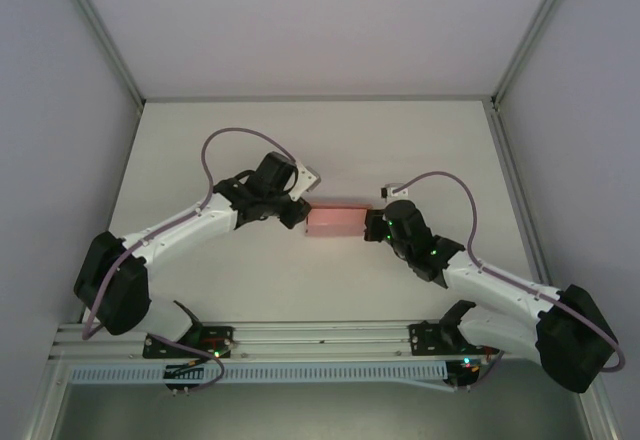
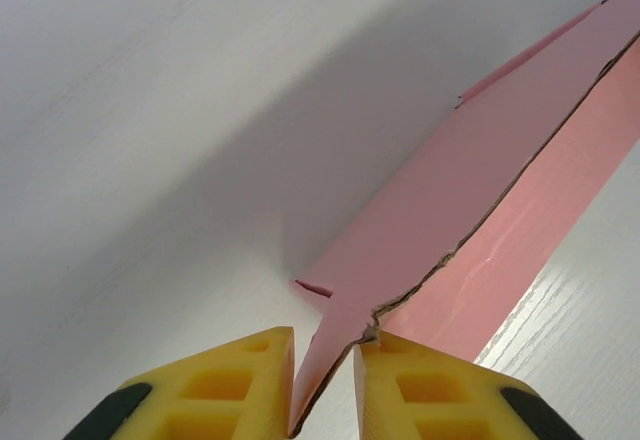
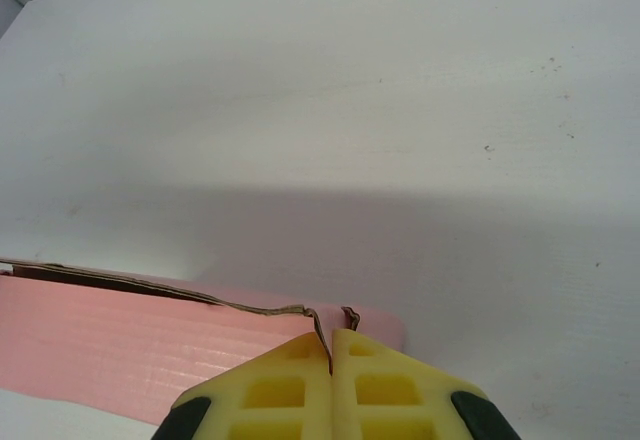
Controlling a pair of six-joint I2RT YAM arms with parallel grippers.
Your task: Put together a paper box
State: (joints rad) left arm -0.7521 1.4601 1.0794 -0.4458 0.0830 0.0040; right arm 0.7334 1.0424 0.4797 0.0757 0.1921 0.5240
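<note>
The pink paper box (image 1: 335, 221) is held up above mid-table between both arms. My left gripper (image 1: 301, 210) is at its left end. In the left wrist view the yellow fingers (image 2: 250, 380) stand a narrow gap apart around a flap of the box (image 2: 480, 190), and the card slants across that gap from one finger to the other. My right gripper (image 1: 371, 226) is at the box's right end. In the right wrist view it (image 3: 331, 342) is shut on the torn-looking card edge of the box (image 3: 100, 340).
White table (image 1: 300, 140) with grey walls and metal frame posts at the left (image 1: 100, 30) and right (image 1: 530, 40). Purple cables loop over both arms. An aluminium rail (image 1: 320, 340) runs along the near edge.
</note>
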